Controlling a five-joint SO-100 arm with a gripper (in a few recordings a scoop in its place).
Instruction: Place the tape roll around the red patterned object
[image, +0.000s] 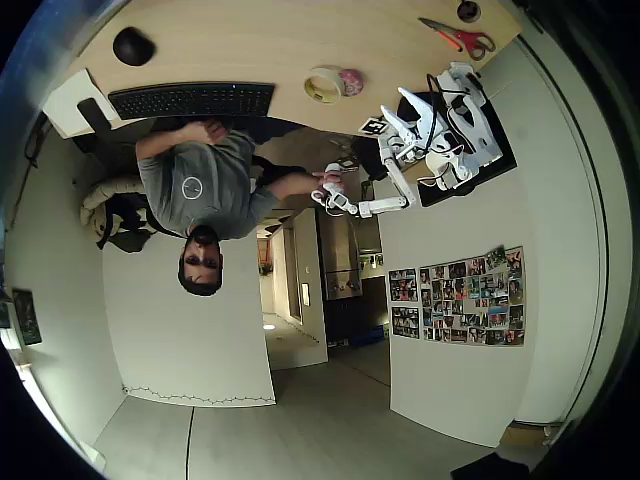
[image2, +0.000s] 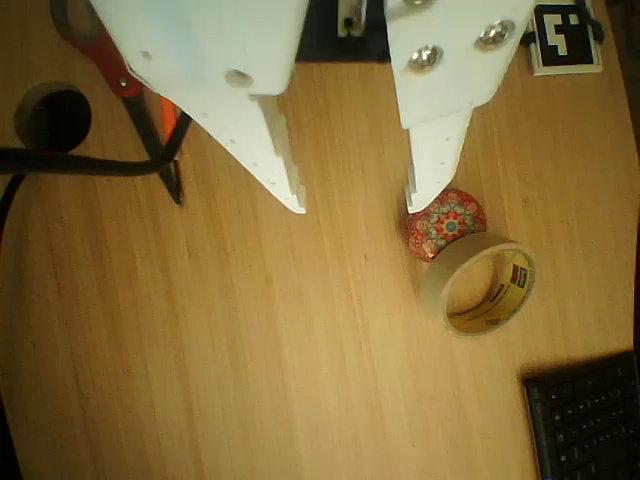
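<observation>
The tape roll (image2: 452, 264) is a cream ring lying tilted on the wooden table, leaning against the red patterned object (image2: 447, 222), a small round ball just above it in the wrist view. The ball sits outside the ring. My gripper (image2: 355, 203) is open above the table, and its right fingertip (image2: 420, 190) hovers just left of the ball with nothing between the fingers. From overhead, the tape roll (image: 322, 84) and ball (image: 350, 80) sit side by side, with my white gripper (image: 408, 108) a little to their right.
Red-handled scissors (image2: 110, 60) and a black cable (image2: 90, 165) lie at the upper left of the wrist view, beside a dark round hole (image2: 50, 118). A keyboard (image2: 590, 420) corner shows at lower right and a marker tag (image2: 565, 38) at upper right. A person (image: 200, 190) sits by the keyboard (image: 192, 100).
</observation>
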